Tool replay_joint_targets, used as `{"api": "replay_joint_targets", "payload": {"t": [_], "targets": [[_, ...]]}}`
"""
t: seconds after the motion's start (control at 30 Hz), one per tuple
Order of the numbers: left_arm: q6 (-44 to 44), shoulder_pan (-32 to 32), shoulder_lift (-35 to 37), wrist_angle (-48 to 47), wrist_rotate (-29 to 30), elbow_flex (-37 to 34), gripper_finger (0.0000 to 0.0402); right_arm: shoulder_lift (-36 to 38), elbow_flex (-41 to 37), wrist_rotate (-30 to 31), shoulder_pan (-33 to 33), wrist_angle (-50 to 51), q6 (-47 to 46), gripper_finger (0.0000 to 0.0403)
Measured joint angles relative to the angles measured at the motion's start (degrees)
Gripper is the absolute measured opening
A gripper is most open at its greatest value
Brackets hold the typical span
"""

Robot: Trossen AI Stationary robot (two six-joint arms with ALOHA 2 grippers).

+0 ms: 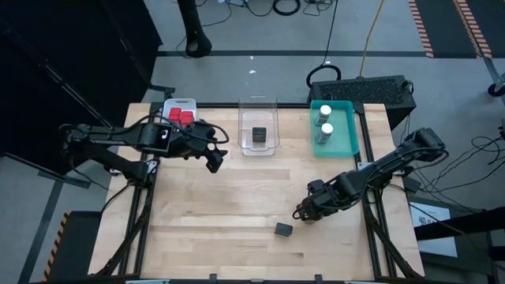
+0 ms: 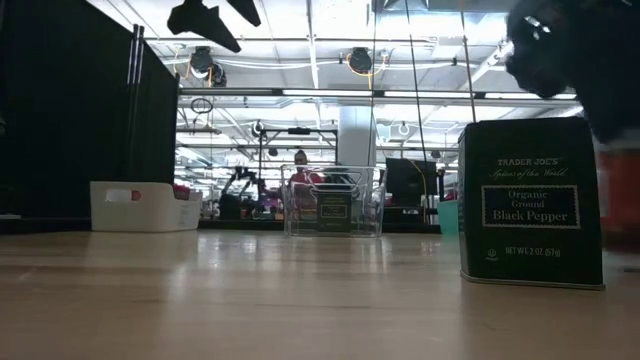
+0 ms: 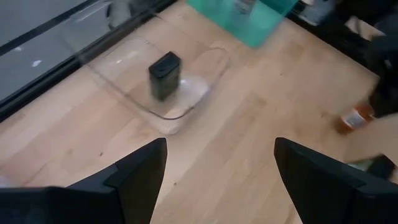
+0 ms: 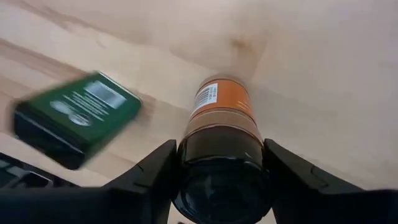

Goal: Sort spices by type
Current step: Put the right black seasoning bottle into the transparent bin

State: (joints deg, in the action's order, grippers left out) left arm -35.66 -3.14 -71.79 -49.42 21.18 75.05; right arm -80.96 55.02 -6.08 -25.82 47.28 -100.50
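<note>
Near edge of the pale wooden table point(image 1: 237, 205): a dark green-black rectangular pepper tin point(image 1: 284, 229) stands upright, alone, label readable in the low view point(image 2: 531, 204).

Just beyond it, the right gripper point(image 1: 303, 213) is low over the table, fingers point(image 4: 152, 171) closed either side of a brown jar with an orange label and dark cap point(image 4: 219, 149). The jar lies between the fingers, cap toward the wrist camera, with the pepper tin point(image 4: 74, 118) close beside it.

Mid-table, left side: the left gripper point(image 1: 215, 159) hangs above the wood, fingers point(image 3: 134, 180) spread wide, nothing between them.

Far edge, three trays in a row. White rectangular tray point(image 1: 170, 106), left: two red blocky tins point(image 1: 181, 117) side by side. Clear plastic tray point(image 1: 259, 146), centre: a second dark tin point(image 1: 259, 133), upright point(image 3: 164, 74). Teal rectangular tray point(image 1: 351, 134), right: two clear jars with white round caps point(image 1: 326, 117), one behind the other.
</note>
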Motion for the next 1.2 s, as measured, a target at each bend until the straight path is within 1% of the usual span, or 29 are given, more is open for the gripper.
{"api": "replay_joint_targets", "payload": {"t": [0.13, 0.23, 0.33, 0.5, 0.67, 0.73, 0.77, 0.87, 0.97, 1.1, 1.2], "targets": [[4.96, 0.0, 0.0, 4.12, -5.12, -0.04, 0.0302, 2.15, 4.26, 4.63, 2.35, 3.61, 3.85, 0.0182], [9.27, -0.04, 0.0, 8.72, -7.9, -0.04, 0.0302, 2.55, 9.11, 8.66, 5.74, 6.58, 10.06, 0.0182], [13.87, 0.0, 0.0, 12.11, -8.32, -0.04, 0.0302, 2.68, 14.13, 10.75, 10.91, 8.25, 18.69, 0.0182], [20.88, 0.0, 0.0, 15.87, -7.71, -0.04, 0.0302, 2.66, 19.77, 10.64, 22.35, 8.78, 34.91, 0.0182], [24.17, 0.23, -1.83, 19.34, -3.74, -0.04, 0.0302, 2.21, 23.87, 6.61, 33.3, 8.37, 50.2, 0.0182], [24.62, 0.65, -3.41, 23.21, -1.51, -0.04, 0.0302, 1.93, 25.09, 4.45, 36.79, 6.95, 55.31, 0.0182], [24.59, 1.04, -4.29, 25.1, -1.29, -0.04, 0.0302, 1.66, 25.38, 3.33, 38.24, 5.86, 57.46, 0.0182], [25.24, 2.73, -7.44, 31.71, -1.71, -0.04, 0.0302, 1.3, 25.73, -0.45, 42.53, 1.99, 63.69, 0.0182], [27.25, 4.67, -10.31, 36.12, -2.67, -0.04, 0.0302, 1.02, 25.73, -3.54, 46.85, 1.56, 68.59, 0.0182], [28.56, 7.55, -13.68, 36.86, -3.5, -0.04, 0.0302, 0.59, 25.71, -7.82, 52.36, 0.98, 73.98, 0.0182], [28.86, 9.77, -15.79, 36.89, -4.92, -0.04, 0.0302, -0.72, 25.77, -11.26, 55.35, 0.09, 77.37, 0.0182]]}}
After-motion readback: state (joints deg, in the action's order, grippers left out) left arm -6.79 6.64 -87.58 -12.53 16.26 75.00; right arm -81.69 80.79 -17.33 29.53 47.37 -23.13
